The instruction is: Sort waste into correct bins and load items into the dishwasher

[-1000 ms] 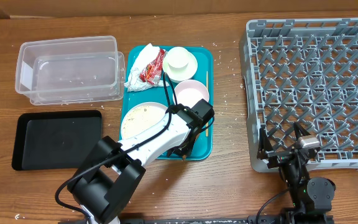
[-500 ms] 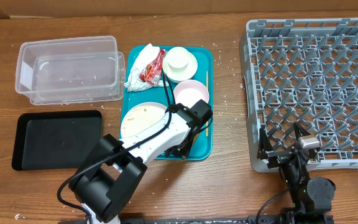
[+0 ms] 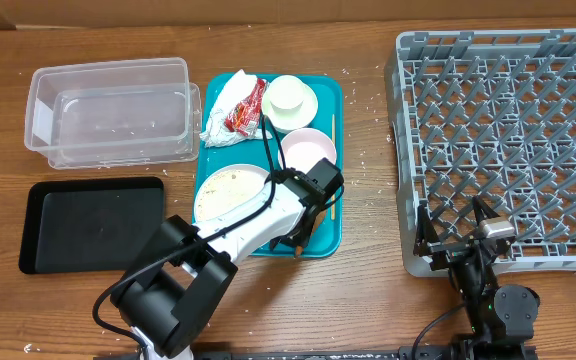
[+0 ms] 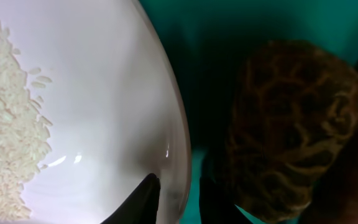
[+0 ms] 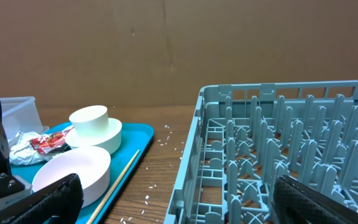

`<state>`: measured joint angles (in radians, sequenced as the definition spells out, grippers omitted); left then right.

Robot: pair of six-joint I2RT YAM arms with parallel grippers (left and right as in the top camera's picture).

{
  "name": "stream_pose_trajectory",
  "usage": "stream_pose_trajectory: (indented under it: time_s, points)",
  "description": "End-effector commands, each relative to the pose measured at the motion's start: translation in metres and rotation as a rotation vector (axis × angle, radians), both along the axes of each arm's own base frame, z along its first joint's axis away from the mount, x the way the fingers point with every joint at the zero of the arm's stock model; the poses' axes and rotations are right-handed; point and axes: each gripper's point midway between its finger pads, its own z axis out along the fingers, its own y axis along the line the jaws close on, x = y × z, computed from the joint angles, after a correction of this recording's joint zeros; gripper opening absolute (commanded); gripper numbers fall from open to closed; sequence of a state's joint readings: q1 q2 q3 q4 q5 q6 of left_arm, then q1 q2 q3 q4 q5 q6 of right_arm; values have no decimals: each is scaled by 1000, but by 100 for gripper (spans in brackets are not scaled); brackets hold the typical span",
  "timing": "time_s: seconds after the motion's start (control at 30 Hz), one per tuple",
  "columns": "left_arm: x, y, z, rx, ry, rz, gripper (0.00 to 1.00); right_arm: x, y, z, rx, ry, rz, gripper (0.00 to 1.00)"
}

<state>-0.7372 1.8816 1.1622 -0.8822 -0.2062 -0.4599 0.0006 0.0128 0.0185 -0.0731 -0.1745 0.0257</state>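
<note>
A large round white plate (image 3: 230, 190), strewn with loose white rice grains (image 4: 5, 124), lies at the teal tray's (image 3: 330, 95) front left corner. A brown lumpy food piece (image 4: 291, 124) sits just beside the plate's rim, perhaps touching it. Behind the plate stands a white bowl (image 3: 308, 148). At the tray's back right corner a small white cup (image 3: 288, 92) rests on the second bowl (image 3: 306, 108). The grey dish rack (image 3: 503, 150) fills the surface's (image 3: 368, 290) right side.

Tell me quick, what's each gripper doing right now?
Left gripper: closing on the rim of the white plate.
Right gripper: open, holding nothing.
</note>
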Motion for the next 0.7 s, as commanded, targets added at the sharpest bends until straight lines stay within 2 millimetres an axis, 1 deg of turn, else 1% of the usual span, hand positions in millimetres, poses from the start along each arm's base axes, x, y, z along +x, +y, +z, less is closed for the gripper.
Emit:
stream_pose_trajectory:
  time_s: [0.0, 0.2, 0.33, 0.47, 0.67]
  points:
    - [-5, 10, -10, 36, 20, -14, 21, 0, -2, -2, 3, -3, -12, 100]
    - [-3, 9, -9, 34, 16, -13, 10, 0, -2, -2, 3, -2, -12, 100]
    - [1, 5, -2, 27, 8, -14, 4, 0, -2, -2, 3, -2, -12, 100]
    - [6, 1, 9, 31, 4, -15, 4, 0, -2, -2, 3, -3, -12, 100]
    - [12, 5, 26, 75, -16, 0, 4, 0, -2, -2, 3, -2, -12, 100]
